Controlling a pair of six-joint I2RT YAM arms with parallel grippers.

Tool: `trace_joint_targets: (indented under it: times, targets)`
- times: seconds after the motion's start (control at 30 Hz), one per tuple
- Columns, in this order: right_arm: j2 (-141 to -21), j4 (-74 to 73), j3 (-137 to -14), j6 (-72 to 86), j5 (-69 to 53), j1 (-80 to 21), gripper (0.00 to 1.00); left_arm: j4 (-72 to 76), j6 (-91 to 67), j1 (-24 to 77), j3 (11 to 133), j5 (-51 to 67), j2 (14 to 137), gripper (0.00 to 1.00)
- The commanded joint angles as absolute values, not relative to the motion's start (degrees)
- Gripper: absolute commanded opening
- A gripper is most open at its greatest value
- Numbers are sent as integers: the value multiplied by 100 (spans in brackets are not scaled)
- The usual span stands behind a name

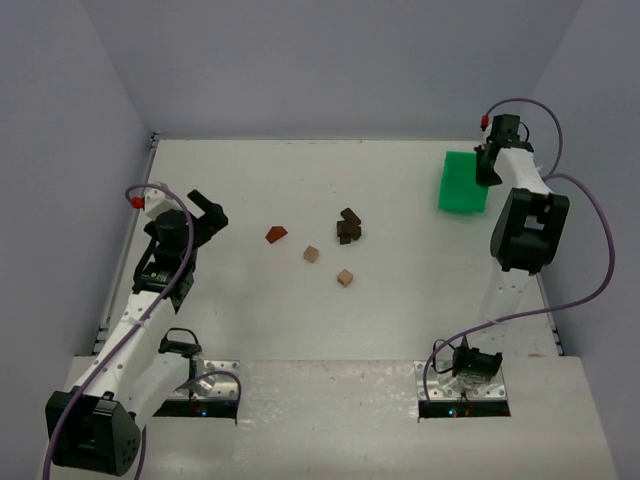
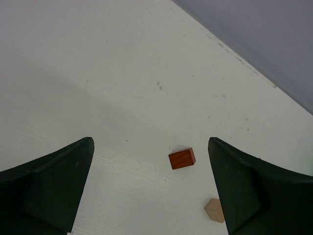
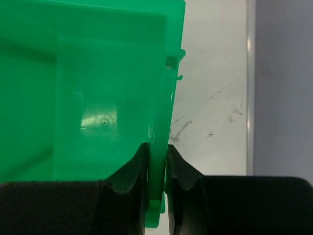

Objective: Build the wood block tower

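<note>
My left jaws stand wide near the reddish-brown block (image 2: 182, 158); tan blocks (image 1: 311, 254) and dark brown blocks (image 1: 348, 227) lie scattered mid-bench, unstacked. My right jaws pinch the green bin (image 3: 98, 98) wall: any swing would likely drag or tip it.

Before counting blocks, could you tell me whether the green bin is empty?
Seemingly empty: the green bin shows only bare plastic inside.

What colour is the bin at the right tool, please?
The bin is bright green, clearest in the right wrist view.
</note>
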State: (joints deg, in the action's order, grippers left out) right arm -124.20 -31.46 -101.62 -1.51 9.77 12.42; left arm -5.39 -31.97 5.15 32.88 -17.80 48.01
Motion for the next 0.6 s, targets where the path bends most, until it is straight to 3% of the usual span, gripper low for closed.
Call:
trace_joint_targets:
  times: [0.0, 0.2, 0.33, 0.4, 0.47, 0.57]
  targets:
    - [-12329, -2584, -10036, -492, 1177, 1405, 22, -286, -3190, 475, 3384, -1740, 4820, 100]
    - [-12227, -2456, -9884, -633, 1187, 1411, 40, -285, -3169, 475, 3388, -1710, 4816, 100]
    - [-11954, -2722, -9989, -471, 977, 1407, 71, -298, -3147, 467, 3385, -1687, 4757, 100]
    - [-11813, -2824, -9984, -440, 783, 1380, 79, -308, -3146, 475, 3384, -1687, 4733, 100]
    - [-11308, -2882, -9848, -567, 800, 1125, 99, -308, -3146, 475, 3375, -1657, 4693, 100]
    - [-10512, -2588, -9227, -1229, 825, 447, 99, -273, -3146, 471, 3357, -1577, 4667, 100]
